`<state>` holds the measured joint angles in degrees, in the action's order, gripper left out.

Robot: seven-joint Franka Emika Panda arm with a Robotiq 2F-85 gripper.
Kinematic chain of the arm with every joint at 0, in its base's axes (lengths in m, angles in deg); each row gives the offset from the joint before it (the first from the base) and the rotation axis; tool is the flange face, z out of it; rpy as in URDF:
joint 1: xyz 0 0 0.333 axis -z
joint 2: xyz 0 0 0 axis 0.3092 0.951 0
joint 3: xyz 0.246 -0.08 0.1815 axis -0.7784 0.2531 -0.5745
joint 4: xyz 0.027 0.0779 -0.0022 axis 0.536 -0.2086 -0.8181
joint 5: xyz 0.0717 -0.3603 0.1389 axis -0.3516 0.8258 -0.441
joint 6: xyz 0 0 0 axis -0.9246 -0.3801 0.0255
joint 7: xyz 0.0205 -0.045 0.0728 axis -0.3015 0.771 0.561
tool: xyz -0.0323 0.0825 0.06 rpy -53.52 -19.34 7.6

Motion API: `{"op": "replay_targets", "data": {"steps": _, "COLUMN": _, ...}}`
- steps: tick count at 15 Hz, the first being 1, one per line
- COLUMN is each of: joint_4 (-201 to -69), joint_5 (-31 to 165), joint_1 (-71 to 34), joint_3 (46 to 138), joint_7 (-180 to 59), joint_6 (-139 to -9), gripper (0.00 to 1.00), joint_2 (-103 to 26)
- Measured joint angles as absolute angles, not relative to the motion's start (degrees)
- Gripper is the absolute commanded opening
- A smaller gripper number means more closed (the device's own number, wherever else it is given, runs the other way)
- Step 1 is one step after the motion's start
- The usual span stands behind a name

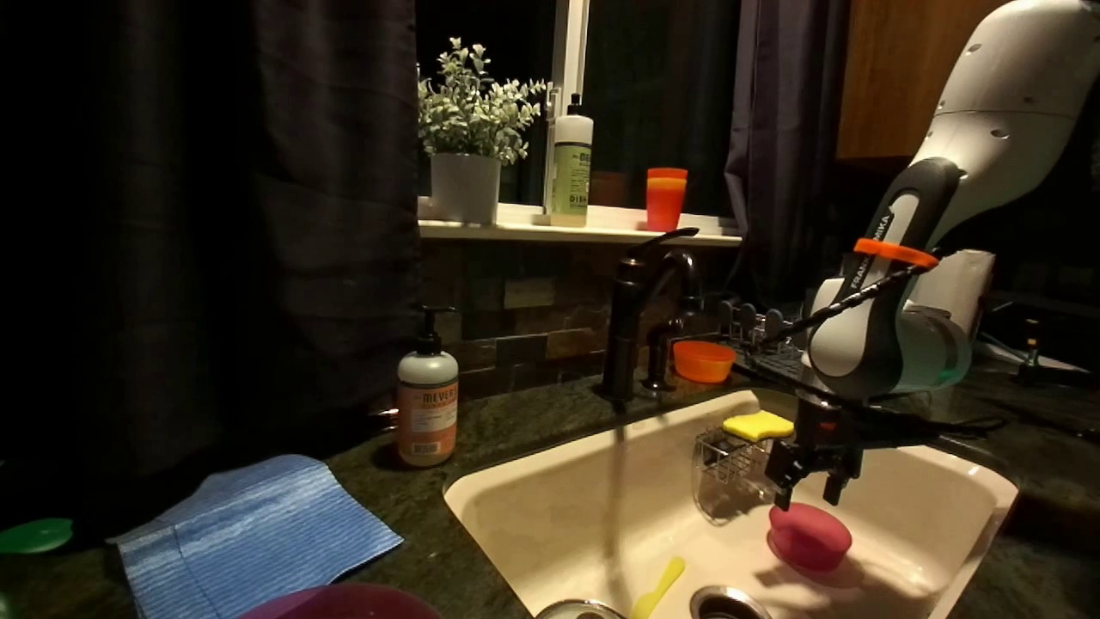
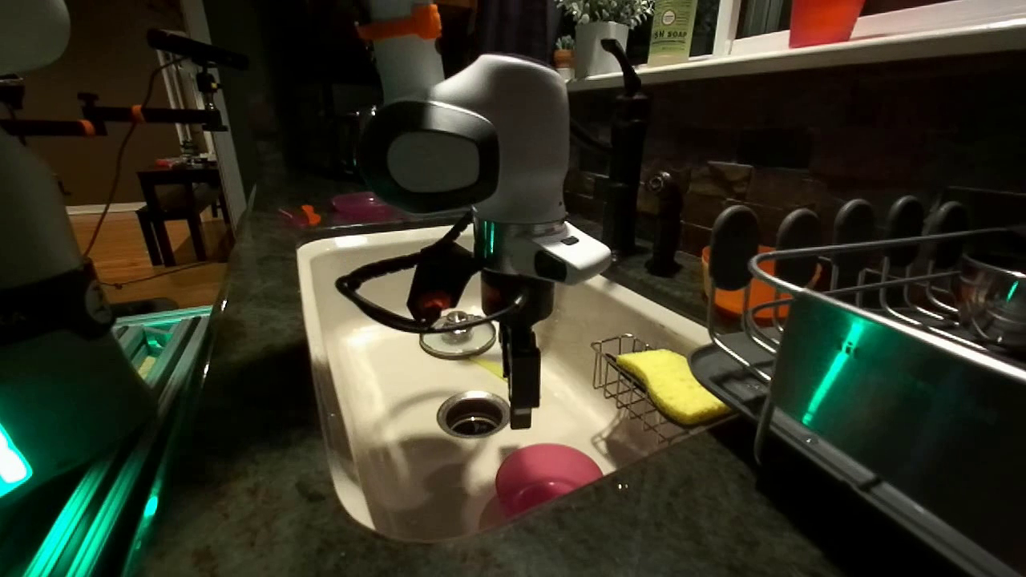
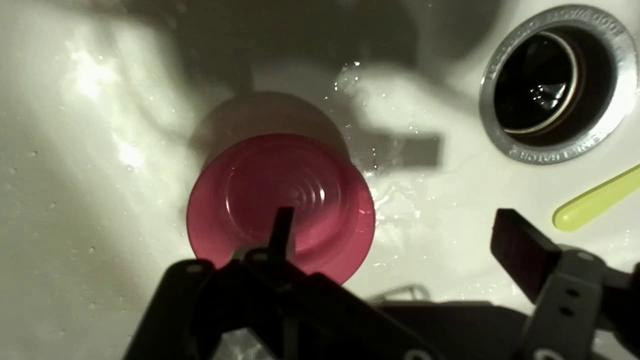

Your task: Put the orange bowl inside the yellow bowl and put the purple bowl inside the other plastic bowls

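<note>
Wrist view: the gripper [image 3: 395, 225] hangs over the sink [image 1: 550, 507] with its jaws spread wide, gripping nothing. Below it in the sink sits the purple bowl [image 3: 315, 210], its inside facing the lens; one finger [image 3: 281, 232] hides part of it, and in an exterior view the sink's rim cuts off its lower side. Also in the sink, a yellow utensil [image 3: 600, 200] runs out of the wrist picture, and lettering circles the drain [image 3: 530, 149], only partly legible. Over the sink, an orange band [image 1: 896, 253] splits the name on the arm [image 1: 1001, 137]: "FRAN" and "MIKA" can be read. A sponge [image 1: 759, 425] rests on a wire caddy [image 1: 729, 468] against the sink wall. Behind the sink, near the faucet [image 1: 620, 344], stands the orange bowl [image 1: 704, 363]; in an exterior view the dish rack [image 2: 882, 417] hides much of it. Above the sink, the windowsill [image 1: 619, 234] carries an orange-red cup [image 1: 666, 202] and a bottle [image 1: 571, 176] whose label yields "DISH" and "SOAP" across the exterior views. Beside the sink, a pump bottle [image 1: 428, 421] says "MEYER'S", its small print unreadable. Farther from the sink lie a blue cloth [image 1: 258, 533] and a purple item [image 1: 344, 603], both cut off.
</note>
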<state>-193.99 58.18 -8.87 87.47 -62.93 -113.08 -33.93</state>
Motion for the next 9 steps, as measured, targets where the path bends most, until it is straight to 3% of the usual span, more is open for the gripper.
{"op": "replay_targets", "data": {"steps": 8, "joint_4": -185.9, "joint_5": 59.3, "joint_1": -7.9, "joint_3": 87.7, "joint_7": -67.5, "joint_6": -114.1, "gripper": 1.0, "joint_2": -23.3}}
{"op": "replay_targets", "data": {"steps": 9, "joint_4": -185.1, "joint_5": 59.5, "joint_1": -7.9, "joint_3": 87.7, "joint_7": -68.0, "joint_6": -114.1, "gripper": 0.75, "joint_2": -22.2}}
